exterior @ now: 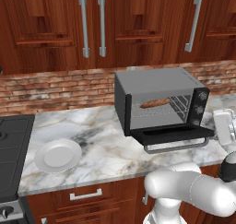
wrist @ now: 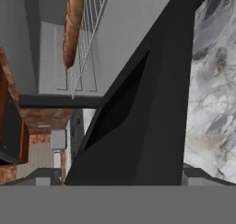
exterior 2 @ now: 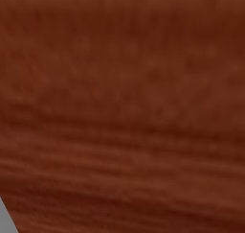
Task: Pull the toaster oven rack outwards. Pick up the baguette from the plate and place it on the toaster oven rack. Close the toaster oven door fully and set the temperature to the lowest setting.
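Note:
The dark grey toaster oven [exterior: 156, 85] stands on the marble counter. Its door [exterior: 173, 134] hangs open and lies flat, with the silver handle [exterior: 175, 147] toward me. The baguette [exterior: 155, 103] lies on the wire rack [exterior: 177, 105] inside the cavity. At the left the white plate [exterior: 57, 155] is bare. My white hand [exterior: 224, 125] hovers just right of the door's right end. In the hand view my gripper [wrist: 120, 177] is open, its tips wide apart, and the dark door [wrist: 143, 108] runs up close in front of them. Beyond it are the baguette [wrist: 73, 25] and the rack [wrist: 91, 20].
Three knobs [exterior: 199, 109] run down the oven's right front. A black stove [exterior: 11, 149] borders the counter at the left. A brick backsplash [exterior: 55, 89] and wooden wall cabinets [exterior: 138, 25] rise behind. A brown wooden surface [exterior 2: 122, 107] stands close to the right base camera.

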Controlling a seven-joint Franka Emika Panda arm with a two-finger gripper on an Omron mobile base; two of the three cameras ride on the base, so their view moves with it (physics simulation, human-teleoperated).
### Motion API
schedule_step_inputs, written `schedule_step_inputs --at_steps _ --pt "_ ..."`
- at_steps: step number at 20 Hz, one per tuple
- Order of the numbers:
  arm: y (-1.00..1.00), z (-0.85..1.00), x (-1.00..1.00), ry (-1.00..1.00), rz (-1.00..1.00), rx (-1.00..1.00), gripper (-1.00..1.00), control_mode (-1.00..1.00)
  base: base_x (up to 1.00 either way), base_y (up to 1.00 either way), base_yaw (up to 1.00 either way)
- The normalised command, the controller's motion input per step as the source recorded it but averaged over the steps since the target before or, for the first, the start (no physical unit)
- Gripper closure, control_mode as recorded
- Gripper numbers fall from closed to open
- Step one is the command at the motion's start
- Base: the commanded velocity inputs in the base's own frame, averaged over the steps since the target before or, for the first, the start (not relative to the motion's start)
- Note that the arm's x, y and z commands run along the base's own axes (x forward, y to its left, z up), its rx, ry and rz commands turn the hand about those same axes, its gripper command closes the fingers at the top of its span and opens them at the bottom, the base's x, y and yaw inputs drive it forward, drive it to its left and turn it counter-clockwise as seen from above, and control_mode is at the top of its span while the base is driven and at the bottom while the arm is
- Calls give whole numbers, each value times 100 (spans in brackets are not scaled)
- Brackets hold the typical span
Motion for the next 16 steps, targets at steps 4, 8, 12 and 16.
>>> schedule_step_inputs --at_steps 4,8,12,16 --pt "48 7 45 -29 -15 0 -100 -100 0 0 0" --pt "62 27 34 -20 -18 0 -100 -100 0 0 0" --pt "61 23 28 -11 -18 -1 -100 -100 0 0 0" --pt "50 5 47 -4 -18 -4 -100 -100 0 0 0"
